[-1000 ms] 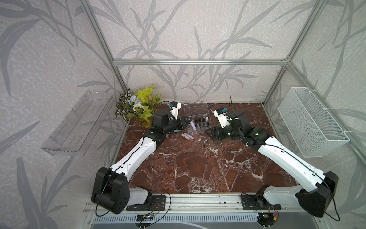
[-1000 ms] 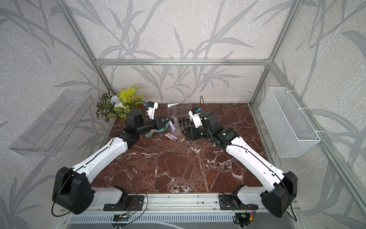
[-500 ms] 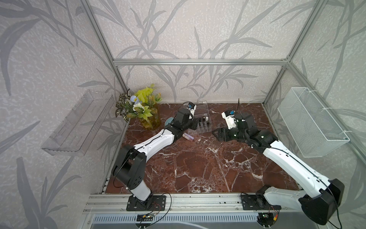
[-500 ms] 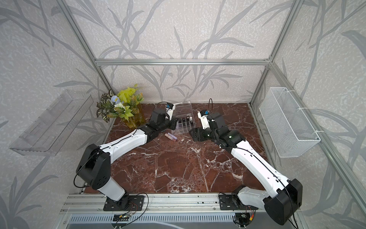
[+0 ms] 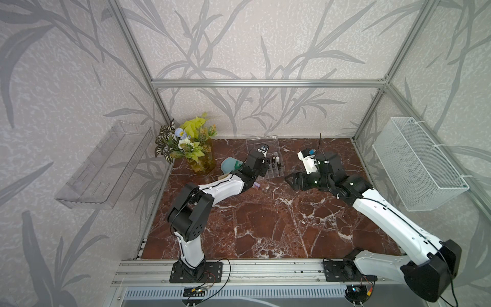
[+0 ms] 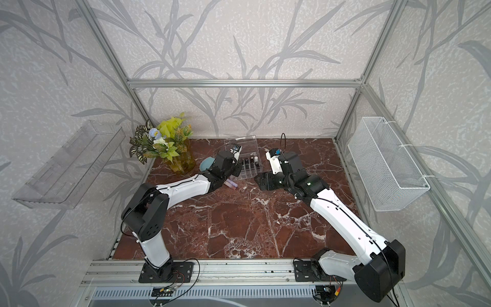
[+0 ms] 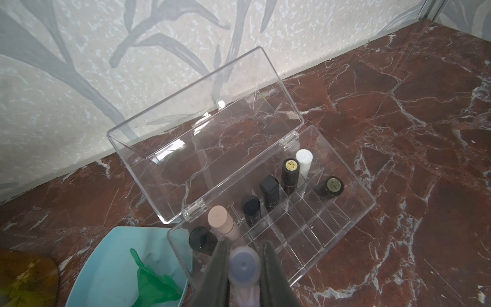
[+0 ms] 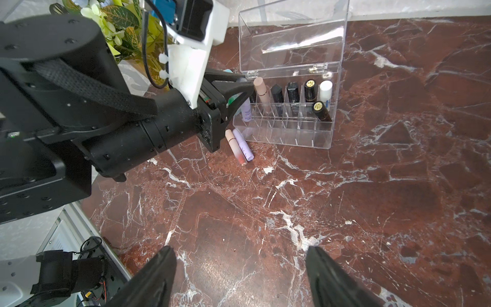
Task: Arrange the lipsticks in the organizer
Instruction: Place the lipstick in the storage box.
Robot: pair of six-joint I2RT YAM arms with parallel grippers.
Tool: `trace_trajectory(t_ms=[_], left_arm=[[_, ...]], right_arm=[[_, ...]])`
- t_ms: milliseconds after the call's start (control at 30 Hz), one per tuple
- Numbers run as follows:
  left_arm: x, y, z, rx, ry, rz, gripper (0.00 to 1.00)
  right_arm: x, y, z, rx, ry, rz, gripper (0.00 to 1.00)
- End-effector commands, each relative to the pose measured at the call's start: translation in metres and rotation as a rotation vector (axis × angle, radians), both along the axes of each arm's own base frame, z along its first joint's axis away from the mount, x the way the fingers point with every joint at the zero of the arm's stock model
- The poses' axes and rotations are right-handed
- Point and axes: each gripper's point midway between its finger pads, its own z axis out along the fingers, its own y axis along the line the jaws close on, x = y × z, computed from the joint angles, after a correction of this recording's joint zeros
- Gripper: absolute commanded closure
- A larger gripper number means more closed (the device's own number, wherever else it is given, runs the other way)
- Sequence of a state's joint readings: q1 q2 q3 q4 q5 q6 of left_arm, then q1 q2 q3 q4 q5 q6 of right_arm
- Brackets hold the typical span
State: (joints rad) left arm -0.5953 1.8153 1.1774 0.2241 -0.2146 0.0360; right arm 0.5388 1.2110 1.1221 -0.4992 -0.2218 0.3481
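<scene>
- Now the left claw (image 7: 244, 245) pinches a lilac lipstick (image 7: 244, 265) at the organizer's (image 7: 345, 226) nine o'clock end.
- The right claw (image 8: 239, 249) stands spread, empty, at its four o'clock.

You worked over a tabletop (image 5: 265, 226) that looked like polished dark red marble, smooth and glossy. The organizer (image 5: 277, 172), upper centre in both top views, was clear, shiny hard plastic, lid too. In it the black lipsticks (image 7: 269, 191) shone glossy, the pale pink lipstick (image 7: 221, 220) looked matt, the white lipstick (image 7: 303, 162) smooth. The lilac lipstick (image 7: 244, 265) had a satin plastic look. At the right edge the basket (image 5: 414, 164) was white wire mesh; at the left, the tray (image 5: 106, 162) was clear plastic.
</scene>
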Motion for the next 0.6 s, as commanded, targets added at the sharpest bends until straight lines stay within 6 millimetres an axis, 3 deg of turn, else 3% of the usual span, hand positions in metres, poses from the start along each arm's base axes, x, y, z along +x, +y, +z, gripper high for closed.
trace_trajectory(t_ms=[0, 267, 567], left_arm=[[0.01, 0.001, 0.015, 0.0, -0.077, 0.032, 0.93], [0.017, 0.013, 0.006, 0.027, -0.097, 0.108, 0.94], [0.012, 0.014, -0.012, -0.001, -0.079, 0.109, 0.95]], right_arm=[[-0.003, -0.003, 0.005, 0.017, -0.011, -0.002, 0.19], [-0.004, -0.004, 0.005, 0.021, -0.009, 0.001, 0.19], [-0.004, -0.008, 0.001, 0.02, 0.0, -0.004, 0.2]])
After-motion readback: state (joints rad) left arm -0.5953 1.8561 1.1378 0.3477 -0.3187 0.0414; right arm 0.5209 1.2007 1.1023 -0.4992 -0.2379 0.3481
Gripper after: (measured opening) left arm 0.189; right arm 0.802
